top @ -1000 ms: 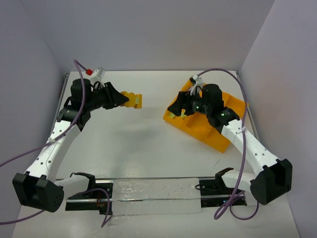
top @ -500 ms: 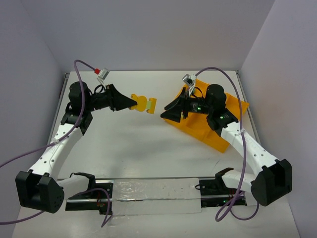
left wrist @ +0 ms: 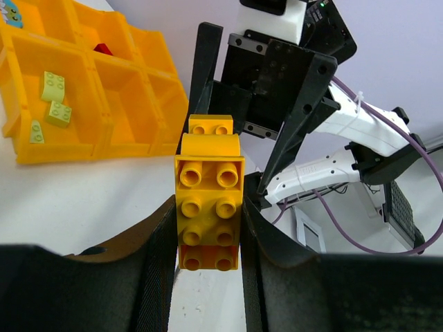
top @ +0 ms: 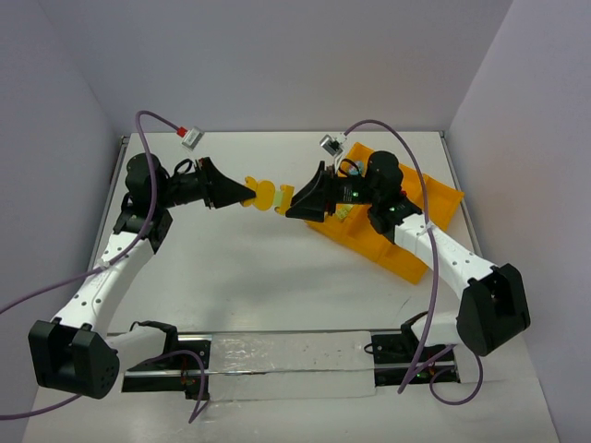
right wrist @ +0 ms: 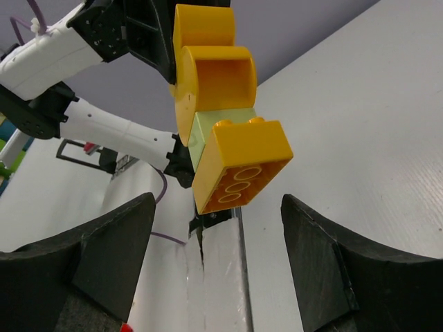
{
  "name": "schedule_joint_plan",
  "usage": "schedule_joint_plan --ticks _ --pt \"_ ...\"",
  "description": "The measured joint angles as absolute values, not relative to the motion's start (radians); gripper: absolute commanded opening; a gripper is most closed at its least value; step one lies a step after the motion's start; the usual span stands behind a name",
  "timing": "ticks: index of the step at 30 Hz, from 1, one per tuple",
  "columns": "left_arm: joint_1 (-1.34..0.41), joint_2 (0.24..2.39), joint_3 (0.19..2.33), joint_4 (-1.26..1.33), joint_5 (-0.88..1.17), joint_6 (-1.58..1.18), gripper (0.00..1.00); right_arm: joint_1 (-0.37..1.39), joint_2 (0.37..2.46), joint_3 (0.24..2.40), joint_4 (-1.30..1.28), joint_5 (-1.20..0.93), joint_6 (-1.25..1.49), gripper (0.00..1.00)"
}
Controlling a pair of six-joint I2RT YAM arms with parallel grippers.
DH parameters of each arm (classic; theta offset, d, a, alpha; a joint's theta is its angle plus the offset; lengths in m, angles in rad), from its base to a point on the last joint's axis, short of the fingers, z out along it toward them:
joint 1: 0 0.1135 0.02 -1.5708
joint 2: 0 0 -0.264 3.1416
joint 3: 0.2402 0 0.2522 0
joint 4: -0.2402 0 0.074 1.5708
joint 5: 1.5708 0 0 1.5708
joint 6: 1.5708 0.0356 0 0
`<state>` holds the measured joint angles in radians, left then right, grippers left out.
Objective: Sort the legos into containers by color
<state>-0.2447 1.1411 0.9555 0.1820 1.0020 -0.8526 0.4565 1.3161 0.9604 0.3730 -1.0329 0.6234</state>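
The left gripper [left wrist: 208, 232] clamps the near end of a yellow lego stack [left wrist: 209, 200], holding it above the table [top: 277, 286]. At the stack's far end the right gripper [right wrist: 218, 204] has its jaws wide apart, one on either side of the end brick and clear of it. Behind that gripper, the tray [left wrist: 104, 142] holds light green bricks [left wrist: 54, 86] in one compartment and a red one [left wrist: 102, 49] in another.

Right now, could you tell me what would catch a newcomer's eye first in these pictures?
The yellow lego stack, with one light green layer in it, stands out first, pinched in the left claw between the two arms. The right claw faces it, wide open, close to the stack's free end. Behind that claw, on the table's right side, lies the orange-yellow tray, with a few light green bricks in one compartment.
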Motion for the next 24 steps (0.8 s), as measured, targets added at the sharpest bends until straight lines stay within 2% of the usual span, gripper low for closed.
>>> schedule_joint_plan --ticks 5,8,11,15,17,24 --pt "-0.245 1.135 0.953 0.185 1.008 -0.853 0.0 0.462 1.344 0.977 0.419 -1.034 0.661 0.71" --pt "-0.245 1.132 0.949 0.185 1.01 -0.853 0.0 0.463 1.364 0.992 0.45 -1.035 0.682 0.55" --pt "-0.244 1.128 0.948 0.187 1.02 -0.855 0.0 0.462 1.381 0.997 0.484 -1.033 0.706 0.44" --pt "-0.238 1.118 0.946 0.192 1.025 -0.849 0.0 0.461 1.393 0.997 0.515 -1.044 0.746 0.18" --pt "-0.238 1.115 0.945 0.195 1.026 -0.849 0.0 0.461 1.394 0.997 0.523 -1.045 0.754 0.0" --pt "-0.238 1.113 0.945 0.195 1.026 -0.837 0.0 0.462 1.394 0.993 0.53 -1.043 0.76 0.0"
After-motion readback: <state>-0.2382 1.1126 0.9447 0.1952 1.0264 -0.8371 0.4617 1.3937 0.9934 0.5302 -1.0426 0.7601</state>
